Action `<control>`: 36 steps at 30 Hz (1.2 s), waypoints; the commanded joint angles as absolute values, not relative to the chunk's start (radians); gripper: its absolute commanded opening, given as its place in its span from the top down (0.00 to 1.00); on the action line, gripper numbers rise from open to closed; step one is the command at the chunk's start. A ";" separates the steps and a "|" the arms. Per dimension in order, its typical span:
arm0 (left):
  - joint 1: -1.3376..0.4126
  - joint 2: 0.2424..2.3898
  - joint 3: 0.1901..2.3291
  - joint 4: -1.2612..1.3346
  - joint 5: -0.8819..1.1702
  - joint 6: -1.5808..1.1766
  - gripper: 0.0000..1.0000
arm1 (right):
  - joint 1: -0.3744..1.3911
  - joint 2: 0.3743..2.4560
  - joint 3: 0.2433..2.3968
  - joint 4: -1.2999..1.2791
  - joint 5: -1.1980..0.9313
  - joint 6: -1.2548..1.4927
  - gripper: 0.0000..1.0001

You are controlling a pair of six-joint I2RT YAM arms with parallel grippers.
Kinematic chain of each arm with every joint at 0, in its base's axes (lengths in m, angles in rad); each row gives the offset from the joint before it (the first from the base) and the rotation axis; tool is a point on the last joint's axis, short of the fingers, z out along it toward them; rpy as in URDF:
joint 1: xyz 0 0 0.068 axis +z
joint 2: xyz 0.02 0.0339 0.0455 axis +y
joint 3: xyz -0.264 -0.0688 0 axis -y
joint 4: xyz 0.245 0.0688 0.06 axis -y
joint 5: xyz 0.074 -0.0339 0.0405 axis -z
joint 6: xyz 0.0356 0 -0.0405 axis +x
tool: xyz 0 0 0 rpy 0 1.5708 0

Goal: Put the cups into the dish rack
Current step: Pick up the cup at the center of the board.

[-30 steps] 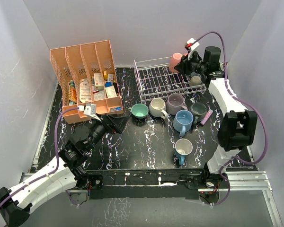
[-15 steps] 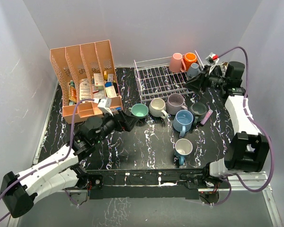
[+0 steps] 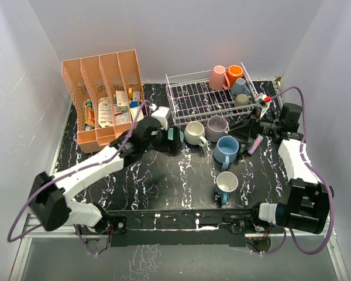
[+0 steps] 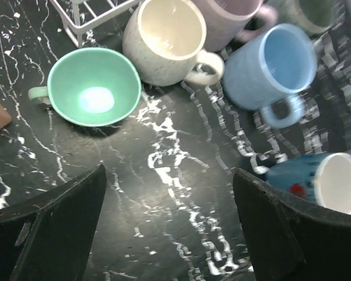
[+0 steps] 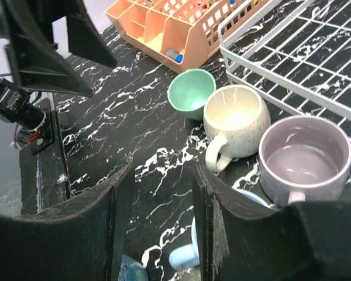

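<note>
The white wire dish rack holds pink, orange, grey-blue and olive cups at its right end. On the table stand a teal cup, a cream cup, a lilac cup, a light blue cup and a blue cup with a white inside. A dark grey cup shows at the edge of the left wrist view. My left gripper is open and empty just above the teal cup. My right gripper is open and empty, raised beside the lilac cup.
A salmon-pink slotted organizer full of small packets stands at the back left. A small pink stick lies right of the light blue cup. Grey walls close in both sides and the back.
My left arm has reached forward and right to the teal cup. My right gripper has drawn back from the rack's far right corner to above the cups on the table.
</note>
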State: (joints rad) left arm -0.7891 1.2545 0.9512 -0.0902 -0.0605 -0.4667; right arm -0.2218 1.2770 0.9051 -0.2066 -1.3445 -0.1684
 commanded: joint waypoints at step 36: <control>-0.785 2.095 1.800 -0.777 -0.088 0.269 0.59 | -0.319 1.257 0.822 -0.095 -1.396 -0.183 0.52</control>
